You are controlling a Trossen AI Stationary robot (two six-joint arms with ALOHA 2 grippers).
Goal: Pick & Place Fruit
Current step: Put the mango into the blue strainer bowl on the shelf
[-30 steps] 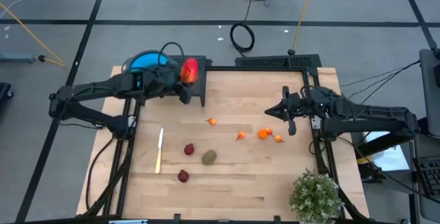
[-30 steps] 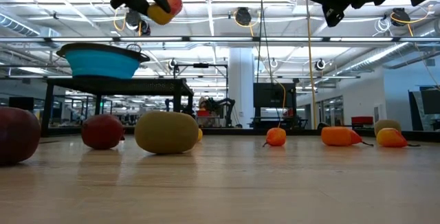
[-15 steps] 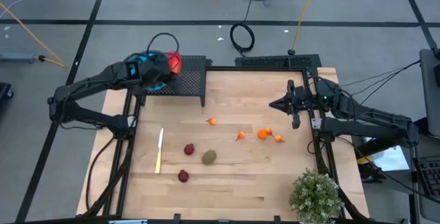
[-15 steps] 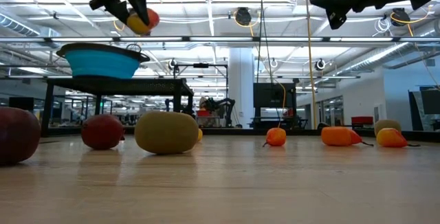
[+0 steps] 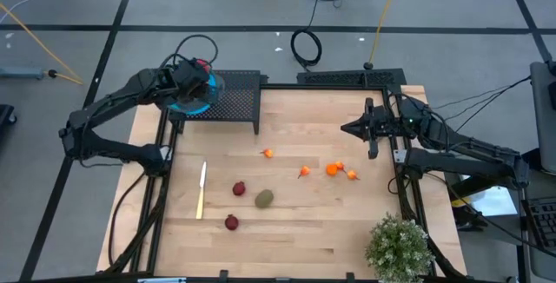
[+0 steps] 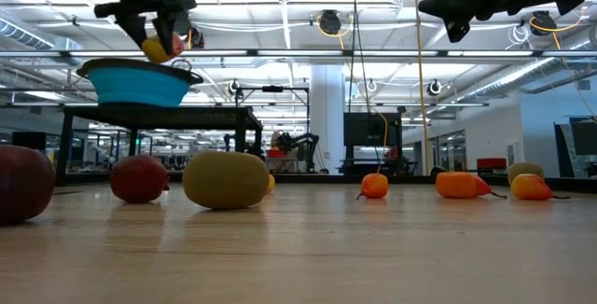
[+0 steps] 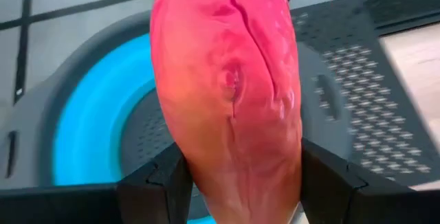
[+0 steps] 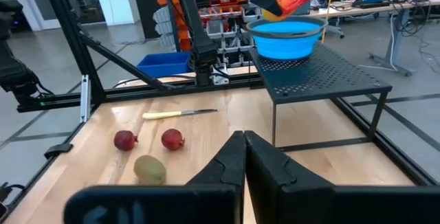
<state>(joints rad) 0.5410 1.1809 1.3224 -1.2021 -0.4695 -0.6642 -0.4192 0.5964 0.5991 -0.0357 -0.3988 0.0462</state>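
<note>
My left gripper (image 5: pixel 196 76) hangs over the round blue bowl (image 5: pixel 193 102) and is shut on an elongated red-orange fruit (image 7: pixel 227 80). The bowl stands on a black perforated stand (image 5: pixel 236 102) at the table's far left corner. In the low view the fruit (image 6: pixel 160 45) sits just above the bowl's rim (image 6: pixel 140 69). On the wood lie two dark red fruits (image 5: pixel 239 188), an olive-green one (image 5: pixel 264 198) and several tiny orange ones (image 5: pixel 333 168). My right gripper (image 5: pixel 348 129) hovers shut above the table's right side. My left gripper pinches the red-orange fruit between its two fingers (image 7: pixel 155 189), one on each long side (image 7: pixel 206 172) near the end closest to the wrist. The fingers slant down from the table's left. The fruit juts out past the fingertips, lifted clear above the bowl.
A slim pale knife (image 5: pixel 201 189) lies on the left part of the table. A green plant (image 5: pixel 398 246) stands at the near right corner. Black frame rails run along the table's left and right edges.
My left gripper has carried the red-orange fruit toward the table's far left, from above the stand's right part to above the blue bowl, and has tipped further down. The fruit stays in the hold. My right gripper has swung slightly toward the far edge.
</note>
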